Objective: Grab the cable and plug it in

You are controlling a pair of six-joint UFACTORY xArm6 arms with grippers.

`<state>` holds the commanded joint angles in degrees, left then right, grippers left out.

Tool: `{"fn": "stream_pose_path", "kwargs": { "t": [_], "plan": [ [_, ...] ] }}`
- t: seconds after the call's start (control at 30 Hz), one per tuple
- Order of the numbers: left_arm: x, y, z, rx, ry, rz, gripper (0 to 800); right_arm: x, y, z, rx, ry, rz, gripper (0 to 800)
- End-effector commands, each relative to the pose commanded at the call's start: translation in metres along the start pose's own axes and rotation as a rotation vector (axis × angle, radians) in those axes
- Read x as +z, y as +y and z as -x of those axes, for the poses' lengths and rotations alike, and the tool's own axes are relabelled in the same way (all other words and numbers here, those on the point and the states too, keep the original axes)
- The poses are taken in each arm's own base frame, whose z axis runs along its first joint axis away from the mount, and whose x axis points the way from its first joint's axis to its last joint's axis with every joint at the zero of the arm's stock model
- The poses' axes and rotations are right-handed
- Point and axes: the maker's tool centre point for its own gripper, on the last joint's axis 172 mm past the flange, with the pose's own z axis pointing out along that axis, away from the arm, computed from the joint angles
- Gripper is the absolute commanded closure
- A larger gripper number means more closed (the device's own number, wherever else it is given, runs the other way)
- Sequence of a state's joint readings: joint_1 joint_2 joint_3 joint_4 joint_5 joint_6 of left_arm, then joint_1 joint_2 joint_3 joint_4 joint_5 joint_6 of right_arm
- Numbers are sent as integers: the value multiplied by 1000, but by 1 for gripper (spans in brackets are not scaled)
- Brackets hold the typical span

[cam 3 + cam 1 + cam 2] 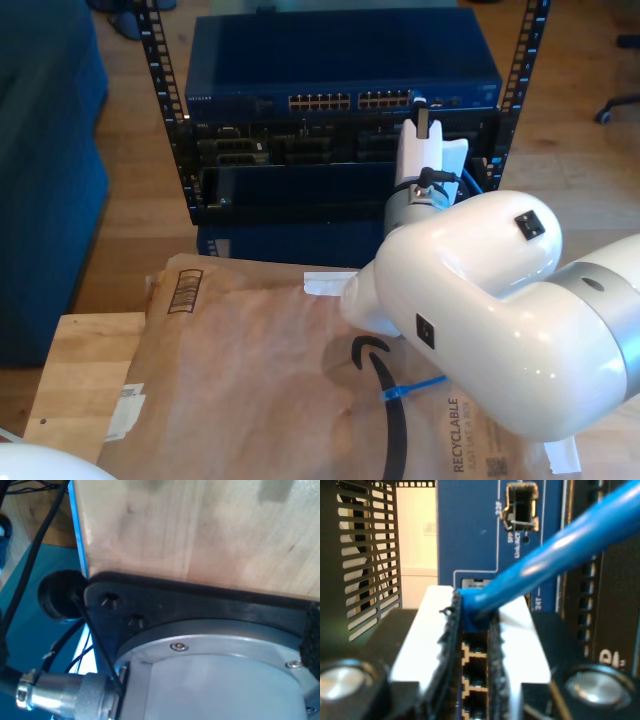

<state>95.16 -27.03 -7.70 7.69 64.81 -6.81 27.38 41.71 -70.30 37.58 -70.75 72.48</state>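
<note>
The cable's bright-blue plug is pinched between the black pads of my second gripper, which is shut on it. The plug sits at the top of a column of ports on the dark-blue network switch. From there the cable slants away from the pads. In the exterior view my second gripper touches the switch near its port rows, toward that view's right. A blue stretch of cable lies on the brown paper under the white arm.
The switch tops a rack of black units with perforated rails. Brown packing paper covers the table, with a wooden board at the exterior view's left. The first wrist view faces a wooden surface, a black base plate and a metal connector.
</note>
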Motion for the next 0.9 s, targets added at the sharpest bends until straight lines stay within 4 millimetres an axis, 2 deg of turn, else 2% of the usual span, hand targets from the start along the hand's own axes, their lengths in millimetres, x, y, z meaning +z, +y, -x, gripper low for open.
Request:
{"fn": "stream_pose_path", "kwargs": {
  "t": [0.63, 0.67, 0.7, 0.77, 0.83, 0.9],
  "plan": [
    [0, 0, 0, -1, 0, 1, 0, 4, -2, 2, 7, 0, -9, 800],
    [0, 0, 0, 0, 0, 0, 0, 3, -4, 2, 7, -1, -9, 751],
    [0, 0, 0, 0, 0, 0, 0, 2, -3, 2, 5, -2, -5, 655],
    [0, 0, 0, -1, 0, 1, 0, -2, -1, 6, -5, -17, 1, 544],
    [0, 0, 0, 0, 0, 0, 0, -9, -9, 8, -10, -33, 1, 514],
    [0, 0, 0, 0, 0, 0, 0, -22, -7, 7, -25, -45, 22, 483]
  ]
}}
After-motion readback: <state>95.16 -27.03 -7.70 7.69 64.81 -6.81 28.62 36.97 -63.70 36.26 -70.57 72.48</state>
